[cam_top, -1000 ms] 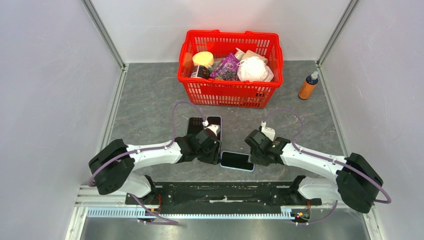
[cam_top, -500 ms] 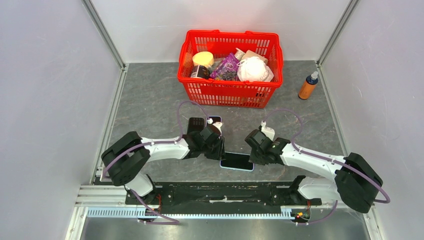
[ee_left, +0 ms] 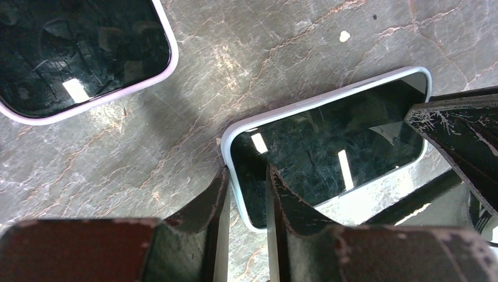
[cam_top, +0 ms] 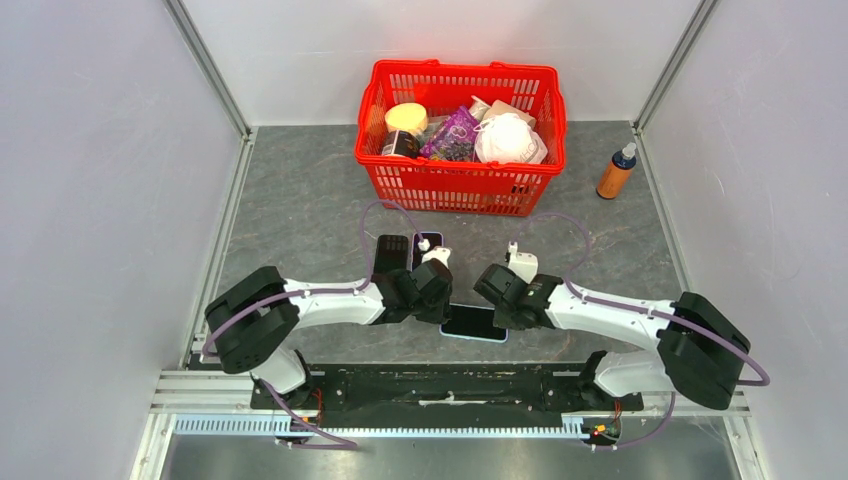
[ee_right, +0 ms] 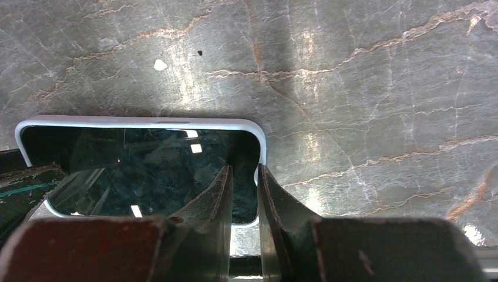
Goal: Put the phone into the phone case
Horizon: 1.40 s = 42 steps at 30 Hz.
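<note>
A phone (cam_top: 473, 322) with a dark glossy screen and a pale blue-white rim lies flat on the grey table between my two grippers. My left gripper (cam_top: 440, 305) straddles its left short edge: in the left wrist view (ee_left: 246, 170) one finger is outside the rim and one on the screen (ee_left: 335, 153), jaws nearly closed. My right gripper (cam_top: 503, 308) straddles the right short edge the same way (ee_right: 242, 167), over the phone (ee_right: 141, 164). A second flat piece with a lilac rim (cam_top: 428, 241) (ee_left: 76, 53) lies behind the left gripper, beside a black flat piece (cam_top: 391, 252).
A red basket (cam_top: 460, 68) with several goods stands at the back centre. An orange bottle (cam_top: 617, 172) stands at the back right. Grey walls close in the left and right sides. The arms' black base rail (cam_top: 450, 385) runs along the near edge.
Both grippers have closed in on the pale-rimmed phone, the left moving right and the right moving left. The phone has barely shifted.
</note>
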Available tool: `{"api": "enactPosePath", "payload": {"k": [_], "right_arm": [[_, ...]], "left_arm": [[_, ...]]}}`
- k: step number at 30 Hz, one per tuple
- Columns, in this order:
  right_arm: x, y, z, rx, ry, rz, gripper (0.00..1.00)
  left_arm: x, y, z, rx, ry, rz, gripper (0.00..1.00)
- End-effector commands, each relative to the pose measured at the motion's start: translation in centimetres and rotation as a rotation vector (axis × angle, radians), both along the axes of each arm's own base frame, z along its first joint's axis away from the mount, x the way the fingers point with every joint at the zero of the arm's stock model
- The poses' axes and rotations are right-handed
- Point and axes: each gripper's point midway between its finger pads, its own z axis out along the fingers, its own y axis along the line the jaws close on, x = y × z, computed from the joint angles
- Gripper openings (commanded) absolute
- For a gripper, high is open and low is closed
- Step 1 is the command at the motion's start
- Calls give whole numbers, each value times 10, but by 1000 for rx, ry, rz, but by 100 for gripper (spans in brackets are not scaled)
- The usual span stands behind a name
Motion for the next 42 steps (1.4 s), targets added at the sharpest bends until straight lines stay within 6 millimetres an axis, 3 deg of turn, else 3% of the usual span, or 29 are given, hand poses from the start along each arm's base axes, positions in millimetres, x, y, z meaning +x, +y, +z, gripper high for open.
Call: {"api": "enactPosePath", "payload": {"k": [1, 4, 10, 11, 17, 20, 25, 33, 42], "right_arm": [[-10, 28, -13, 136, 53, 5, 16], [-3, 24, 6, 163, 27, 10, 26], [3, 12, 44, 177, -36, 16, 71], [2, 9, 50, 179, -45, 20, 75], [0, -26, 101, 167, -152, -47, 95], [-6, -47, 112, 180, -187, -90, 97], [-16, -68, 111, 169, -191, -106, 97], [-23, -72, 121, 212, -208, -93, 97], [-25, -69, 123, 245, -216, -75, 97]], "left_arm": [[-49, 15, -38, 113, 109, -92, 7], [-41, 16, -14, 111, 44, -113, 19], [-19, 14, 41, 120, -127, -196, 62], [-16, 12, 47, 118, -148, -217, 67], [-16, -10, 69, 104, -202, -389, 81], [-19, -30, 82, 88, -280, -492, 84], [-20, -56, 89, 75, -366, -695, 87], [-25, -70, 65, 83, -605, -1061, 89], [-31, -73, 32, 114, -610, -1245, 91]]}}
